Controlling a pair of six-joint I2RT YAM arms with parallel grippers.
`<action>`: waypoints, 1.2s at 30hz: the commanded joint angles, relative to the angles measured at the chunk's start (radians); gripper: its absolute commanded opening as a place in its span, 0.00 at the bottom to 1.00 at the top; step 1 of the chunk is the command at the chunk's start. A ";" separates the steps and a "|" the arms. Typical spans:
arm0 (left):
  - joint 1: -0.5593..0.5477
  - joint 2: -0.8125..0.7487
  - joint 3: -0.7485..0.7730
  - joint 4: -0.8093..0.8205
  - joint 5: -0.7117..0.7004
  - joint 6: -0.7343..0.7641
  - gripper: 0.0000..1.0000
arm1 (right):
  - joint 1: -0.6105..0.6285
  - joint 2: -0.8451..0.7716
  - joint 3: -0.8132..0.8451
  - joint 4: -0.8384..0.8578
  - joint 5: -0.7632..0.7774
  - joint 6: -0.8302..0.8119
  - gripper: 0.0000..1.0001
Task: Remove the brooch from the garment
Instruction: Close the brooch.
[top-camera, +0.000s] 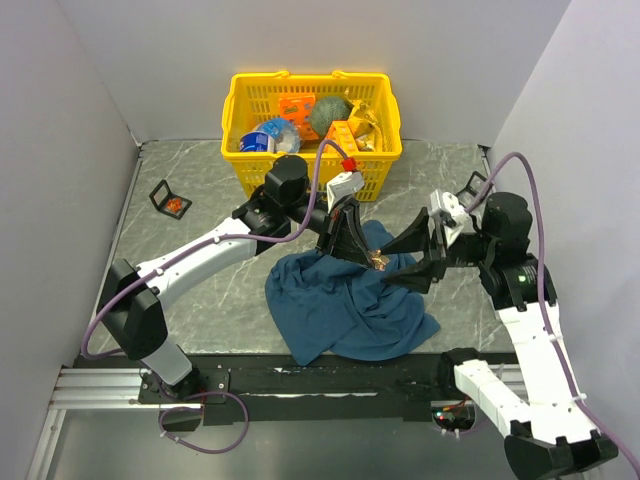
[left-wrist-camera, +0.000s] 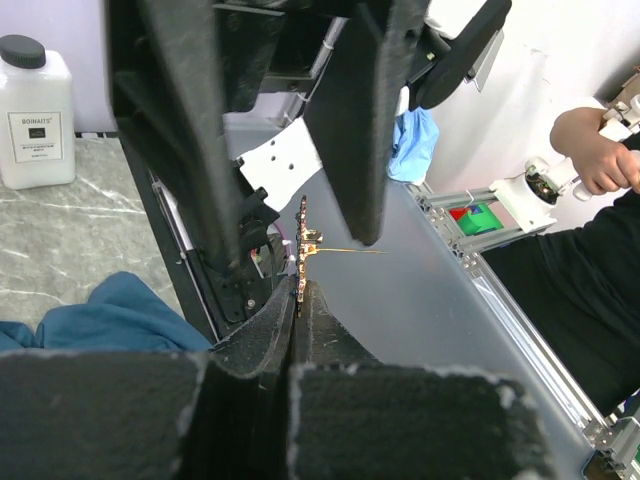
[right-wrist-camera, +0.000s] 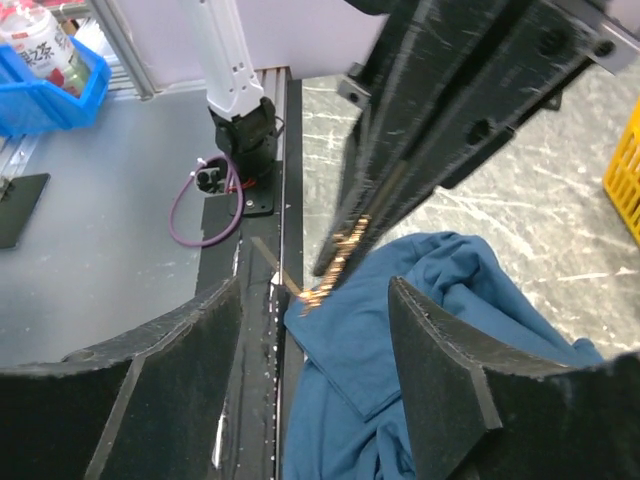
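A small, glittering orange-gold brooch (left-wrist-camera: 303, 243), a thin pin jutting from its side, is pinched between the clenched left fingers (left-wrist-camera: 250, 350) high above the far part of the garment (top-camera: 350, 310). The garment is a crumpled soft blue cloth lying mid-desk toward the near edge. The padded black right fingers (right-wrist-camera: 180, 380) stand released on either side of the brooch. The desk (top-camera: 190, 165) is grey and marble-veined. A yellow plastic lattice basket (top-camera: 311, 160) sits at its far edge. The left wrist view shows a black-capped white bottle (left-wrist-camera: 36, 115) whose label seems to read "BOIMAITS".

Marbled table (top-camera: 430, 165), blue garment (top-camera: 350, 310), yellow basket (top-camera: 375, 165), small black case (top-camera: 168, 198)
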 joint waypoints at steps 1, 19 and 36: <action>-0.006 -0.008 0.010 0.011 0.010 0.024 0.01 | 0.020 0.017 0.036 0.057 0.053 0.037 0.65; -0.007 0.009 0.024 -0.038 -0.076 0.056 0.01 | 0.044 -0.010 0.050 -0.060 0.059 -0.099 0.61; -0.007 0.021 0.029 -0.048 -0.123 0.054 0.01 | 0.043 -0.017 -0.025 0.085 0.146 0.011 0.47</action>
